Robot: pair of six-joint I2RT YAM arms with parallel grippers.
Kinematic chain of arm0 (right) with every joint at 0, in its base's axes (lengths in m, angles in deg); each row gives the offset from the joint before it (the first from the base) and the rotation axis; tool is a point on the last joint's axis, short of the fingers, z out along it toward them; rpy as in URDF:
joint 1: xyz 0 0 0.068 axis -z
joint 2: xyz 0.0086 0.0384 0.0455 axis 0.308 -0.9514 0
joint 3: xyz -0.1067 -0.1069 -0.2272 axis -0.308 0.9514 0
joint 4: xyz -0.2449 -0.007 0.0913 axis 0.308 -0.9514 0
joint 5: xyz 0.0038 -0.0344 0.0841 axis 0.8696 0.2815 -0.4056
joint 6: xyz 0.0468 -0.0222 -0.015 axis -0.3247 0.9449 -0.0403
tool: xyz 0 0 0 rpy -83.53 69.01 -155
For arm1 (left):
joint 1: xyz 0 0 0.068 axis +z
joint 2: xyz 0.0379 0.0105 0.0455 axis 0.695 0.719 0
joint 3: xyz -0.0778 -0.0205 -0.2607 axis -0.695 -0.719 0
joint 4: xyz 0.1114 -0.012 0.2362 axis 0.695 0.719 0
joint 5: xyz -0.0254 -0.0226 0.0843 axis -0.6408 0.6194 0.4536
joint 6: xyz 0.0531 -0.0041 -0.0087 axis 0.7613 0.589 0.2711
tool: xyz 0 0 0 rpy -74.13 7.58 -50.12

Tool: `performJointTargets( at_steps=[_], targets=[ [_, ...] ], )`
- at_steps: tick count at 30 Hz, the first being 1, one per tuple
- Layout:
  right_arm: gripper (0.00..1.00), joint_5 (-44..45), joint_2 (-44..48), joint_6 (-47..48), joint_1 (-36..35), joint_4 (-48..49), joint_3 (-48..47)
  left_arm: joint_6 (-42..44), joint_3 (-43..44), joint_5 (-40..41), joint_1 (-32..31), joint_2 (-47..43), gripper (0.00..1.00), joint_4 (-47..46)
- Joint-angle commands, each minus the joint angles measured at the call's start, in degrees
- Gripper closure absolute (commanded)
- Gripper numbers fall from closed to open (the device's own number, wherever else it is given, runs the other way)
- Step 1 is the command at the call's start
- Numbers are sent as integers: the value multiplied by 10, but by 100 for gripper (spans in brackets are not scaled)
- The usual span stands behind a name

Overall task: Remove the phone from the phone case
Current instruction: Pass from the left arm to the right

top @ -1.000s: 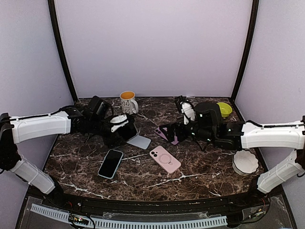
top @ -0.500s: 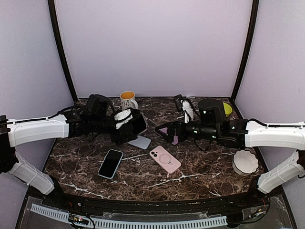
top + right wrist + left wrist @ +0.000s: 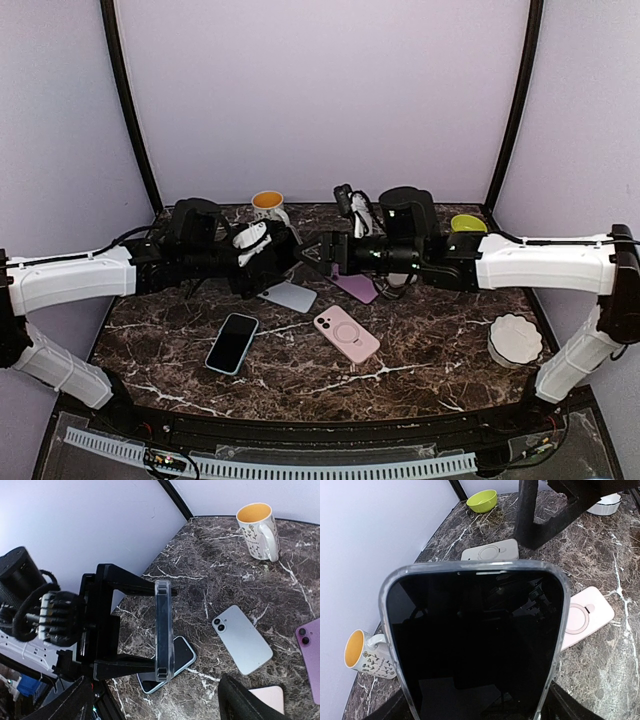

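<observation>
Left gripper [image 3: 152, 628]: clamped on the clear case [image 3: 520, 566], one black finger on each long edge, holding it off the table [image 3: 420, 370].
Phone [image 3: 475, 640]: seated inside the clear case, with the rim wrapped round every corner that shows. The dark screen faces the left wrist camera.
Case attitude: edge-on to the right wrist camera and standing roughly vertical in that view.
Position: raised between the two arm ends, above the rear middle of the table, in front of the mug [image 3: 268, 208].
Right gripper [image 3: 155, 690]: fingers spread wide apart with nothing between them, pointed at the case's edge. No contact with the case shows in its own view. From overhead the tips sit just beside the case, but touching or not cannot be told.
Below the held case: a grey-blue phone back [image 3: 290, 296] lying flat, camera lenses up.
Near front: a dark phone [image 3: 232, 342] face up, with the pink case [image 3: 346, 334] to its right, the two apart.
Under the right arm: a purple case [image 3: 355, 287], partly hidden.
Right side: a green bowl [image 3: 467, 223] at the back corner and a white scalloped dish [image 3: 515, 338] near the right edge, both well apart from the grippers.
Mug: yellow inside, patterned outside, upright.
</observation>
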Motion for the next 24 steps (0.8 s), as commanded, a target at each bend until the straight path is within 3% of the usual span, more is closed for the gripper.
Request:
performJointTargets(
  at_steps=[1, 15, 19, 24],
  targets=[
    [20, 2, -39, -18, -3, 12, -49, -7, -8, 7, -3, -32, 45, -45],
    [50, -24, -118, -11, -10, 6, -115, -11, -5, 24, -4, -25, 45, -34],
    [67, -24, -125, -8, -10, 12, -116, -10, -5, 27, -4, -24, 45, -32],
    [81, -32, -136, -3, -11, 19, -123, -9, -4, 26, -4, -23, 45, -29]
  ],
)
